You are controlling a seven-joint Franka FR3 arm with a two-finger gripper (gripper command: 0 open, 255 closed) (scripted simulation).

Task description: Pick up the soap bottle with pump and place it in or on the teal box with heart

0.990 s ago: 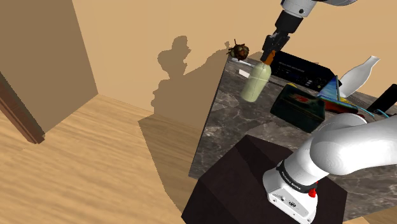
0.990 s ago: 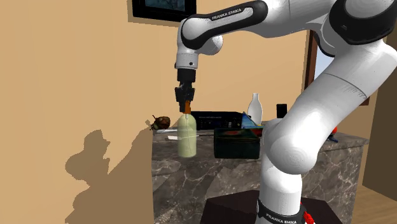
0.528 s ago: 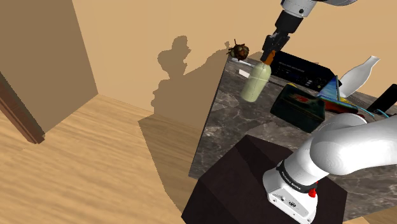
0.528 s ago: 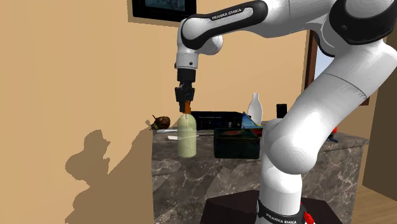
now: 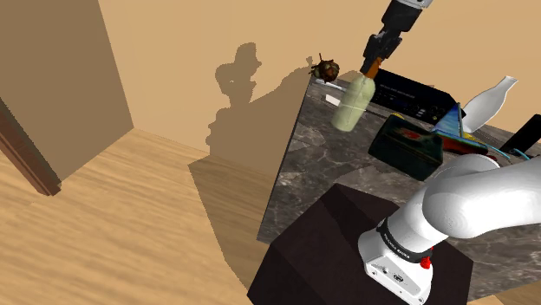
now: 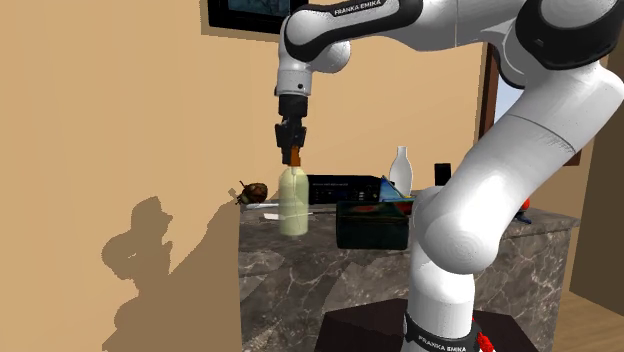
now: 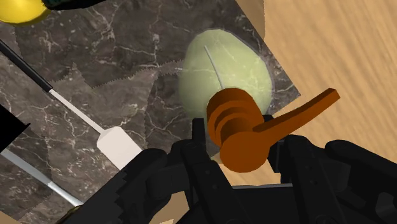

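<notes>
Nearest the shoulder camera we find the dark stand, with the white arm rising from it. Beyond the stand lies the marble countertop. Its edge runs along the shoulder view's left, above the wooden floor. Next in depth on the countertop sits the dark box, which has a small red mark on its top. It stands apart from the bottle, towards the shoulder view's right.

Further out, near the countertop's far corner, we locate the soap bottle, which has a pale green body and an orange pump. The gripper comes down onto it from above. Its black fingers are pinched on the pump's collar from either side, and the spout sticks out past one finger. In the second exterior view the bottle hangs upright below the gripper. We cannot tell whether its base touches the marble.

In the wrist view, a white-bladed utensil with a dark handle lies on the marble beside the bottle.

Behind the bottle we note a flat black device, and a white vase further towards the shoulder view's right. A small brown snail-like figure sits at the corner against the tan wall, which carries the arm's shadow.
</notes>
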